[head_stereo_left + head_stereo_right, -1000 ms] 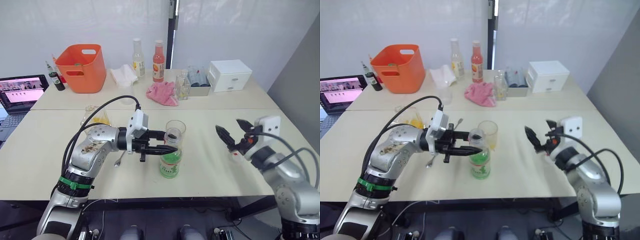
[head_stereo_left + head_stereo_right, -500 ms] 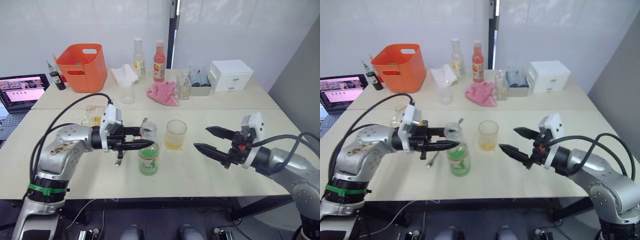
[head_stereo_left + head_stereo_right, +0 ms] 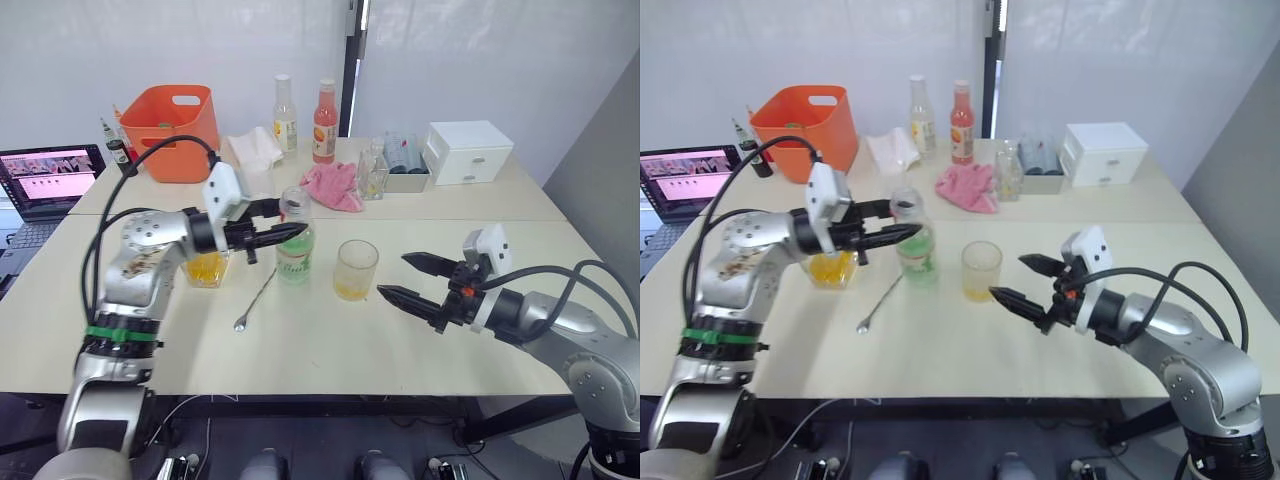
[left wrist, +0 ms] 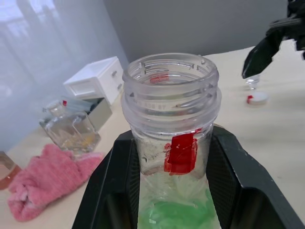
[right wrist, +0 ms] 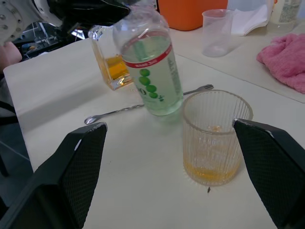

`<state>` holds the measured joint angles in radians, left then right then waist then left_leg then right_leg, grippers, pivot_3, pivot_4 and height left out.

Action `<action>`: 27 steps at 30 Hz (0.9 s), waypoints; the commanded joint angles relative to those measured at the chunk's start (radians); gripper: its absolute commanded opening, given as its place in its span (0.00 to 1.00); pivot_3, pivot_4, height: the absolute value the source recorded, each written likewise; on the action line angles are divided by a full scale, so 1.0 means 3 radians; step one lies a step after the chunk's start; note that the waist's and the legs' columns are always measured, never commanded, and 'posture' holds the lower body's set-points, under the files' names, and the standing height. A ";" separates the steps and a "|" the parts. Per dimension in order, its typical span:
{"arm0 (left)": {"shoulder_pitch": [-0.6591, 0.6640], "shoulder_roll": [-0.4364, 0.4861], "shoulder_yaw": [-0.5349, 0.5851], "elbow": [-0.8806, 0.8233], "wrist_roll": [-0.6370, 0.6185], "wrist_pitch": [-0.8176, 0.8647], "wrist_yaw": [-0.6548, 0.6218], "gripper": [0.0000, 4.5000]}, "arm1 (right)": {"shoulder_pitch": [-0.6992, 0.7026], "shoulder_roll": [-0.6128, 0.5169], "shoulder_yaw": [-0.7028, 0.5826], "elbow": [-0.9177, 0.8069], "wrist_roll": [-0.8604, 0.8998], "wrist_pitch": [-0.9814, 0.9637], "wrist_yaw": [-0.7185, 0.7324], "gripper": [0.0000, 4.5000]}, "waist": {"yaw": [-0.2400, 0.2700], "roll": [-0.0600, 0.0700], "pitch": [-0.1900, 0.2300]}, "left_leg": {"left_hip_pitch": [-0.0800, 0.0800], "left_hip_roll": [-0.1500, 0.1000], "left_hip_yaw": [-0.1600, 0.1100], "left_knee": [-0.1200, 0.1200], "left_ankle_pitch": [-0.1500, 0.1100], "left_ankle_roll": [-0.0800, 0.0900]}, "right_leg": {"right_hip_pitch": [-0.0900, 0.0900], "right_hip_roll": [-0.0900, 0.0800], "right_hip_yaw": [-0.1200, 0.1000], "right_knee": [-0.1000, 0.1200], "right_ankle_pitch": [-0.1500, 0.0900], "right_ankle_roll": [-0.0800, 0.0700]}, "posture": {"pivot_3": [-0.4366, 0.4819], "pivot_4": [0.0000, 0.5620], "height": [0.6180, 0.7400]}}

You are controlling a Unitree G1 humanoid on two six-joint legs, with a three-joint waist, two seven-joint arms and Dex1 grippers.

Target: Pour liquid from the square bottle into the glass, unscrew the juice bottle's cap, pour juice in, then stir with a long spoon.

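Observation:
My left gripper (image 3: pixel 291 233) is shut on the neck of the juice bottle (image 3: pixel 294 256), which is upright with its mouth uncapped (image 4: pixel 170 76). The bottle is down near the table, left of the glass (image 3: pixel 356 270); a little orange-yellow liquid lies in the glass. The square bottle (image 5: pixel 112 67) stands just beyond my left forearm, left of the juice bottle. In front of both bottles the long spoon (image 3: pixel 255 299) lies on the table. My right gripper (image 3: pixel 392 276) is open and points at the glass from the right. The cap (image 4: pixel 258 98) lies on the table under that gripper.
At the back stand an orange bucket (image 3: pixel 180 118), two tall bottles (image 3: pixel 285 100) (image 3: pixel 325 108), a small clear cup (image 5: pixel 217 31), a pink cloth (image 3: pixel 335 187), a clear faceted bottle (image 4: pixel 71 129) and a white drawer box (image 3: pixel 468 152). A laptop (image 3: pixel 45 180) sits far left.
My left gripper has carried the juice bottle from in front of the glass back and to the left, beside the square bottle. My right gripper has swung in towards the glass. The camera has shifted.

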<state>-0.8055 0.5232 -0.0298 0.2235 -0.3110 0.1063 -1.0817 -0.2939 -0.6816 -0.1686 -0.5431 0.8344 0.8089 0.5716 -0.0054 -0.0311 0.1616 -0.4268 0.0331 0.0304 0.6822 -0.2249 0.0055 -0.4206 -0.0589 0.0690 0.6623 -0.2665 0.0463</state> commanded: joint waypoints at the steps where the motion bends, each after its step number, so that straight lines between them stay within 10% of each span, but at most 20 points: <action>1: -0.0247 -0.0103 -0.0109 0.0436 0.0419 -0.0812 0.0192 0.33 | -0.0032 0.0016 -0.0047 -0.0176 0.0052 0.0052 -0.0148 0.99 | 0.0001 0.0000 0.0000 | -0.0002 0.0000 0.0000 0.0000 0.0000 0.0000 | -0.0002 0.0001 0.0000 0.0000 0.0000 0.0000 | 0.48 0.27 0.79; 13: -0.1096 -0.0408 -0.0633 0.2501 0.1712 -0.3291 0.1103 0.33 | 0.0093 0.0165 -0.0062 -0.0495 0.0219 0.0189 -0.0568 0.99 | 0.0015 -0.0002 0.0001 | -0.0014 -0.0003 -0.0001 0.0002 0.0000 0.0000 | -0.0008 -0.0001 -0.0002 -0.0004 0.0002 0.0003 | 0.48 0.27 0.79; 27: -0.1528 -0.0309 -0.1220 0.3155 0.2999 -0.3891 0.2669 0.33 | 0.0189 0.0333 -0.0028 -0.0622 0.0227 0.0165 -0.0832 0.99 | 0.0019 -0.0003 0.0002 | -0.0016 -0.0004 -0.0001 0.0002 0.0000 0.0000 | -0.0009 -0.0002 -0.0003 -0.0001 0.0002 0.0005 | 0.48 0.27 0.79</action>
<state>-1.2227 0.4238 -0.3908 1.1769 0.5672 -1.0429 -0.3453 -0.2301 -0.5837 -0.1677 -0.6924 0.8870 0.8758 0.3291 0.0003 -0.0320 0.1621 -0.4315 0.0320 0.0300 0.6829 -0.2250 0.0056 -0.4233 -0.0594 0.0681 0.6620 -0.2659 0.0477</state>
